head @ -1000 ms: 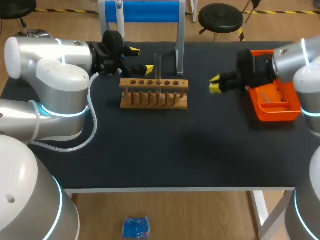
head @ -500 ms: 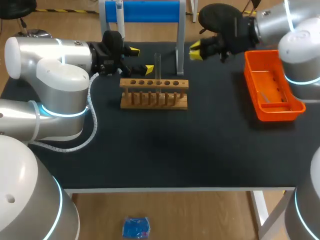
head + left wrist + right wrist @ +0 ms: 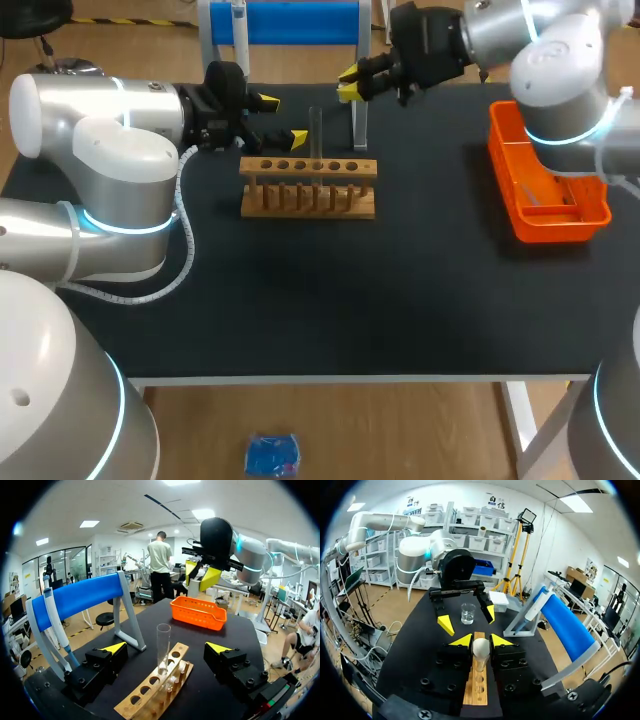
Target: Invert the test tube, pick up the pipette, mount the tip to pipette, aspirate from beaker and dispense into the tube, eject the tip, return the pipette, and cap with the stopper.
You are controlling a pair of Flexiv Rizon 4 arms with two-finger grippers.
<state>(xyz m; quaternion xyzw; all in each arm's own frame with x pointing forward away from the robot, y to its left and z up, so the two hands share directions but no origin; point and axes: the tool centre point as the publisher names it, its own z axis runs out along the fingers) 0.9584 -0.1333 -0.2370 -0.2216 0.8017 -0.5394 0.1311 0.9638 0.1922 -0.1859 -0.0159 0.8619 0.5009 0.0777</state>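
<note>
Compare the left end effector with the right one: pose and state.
The left end effector is open and empty; the right end effector is shut on a white stopper. The left sits low by the wooden rack, facing the test tube; the right hangs higher, behind the rack near the blue stand. Both have yellow-tipped fingers.

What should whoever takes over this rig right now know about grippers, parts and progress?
Left gripper: open, empty, test tube just ahead of it, untouched.
Right gripper: shut on the stopper, near the stand.
Test tube stands mouth-up in the rack; pipette hangs on the stand; beaker sits by the left gripper.
Done: pipette on stand, stopper in grip. Left: cap the test tube. Its contents: cannot tell.
</note>
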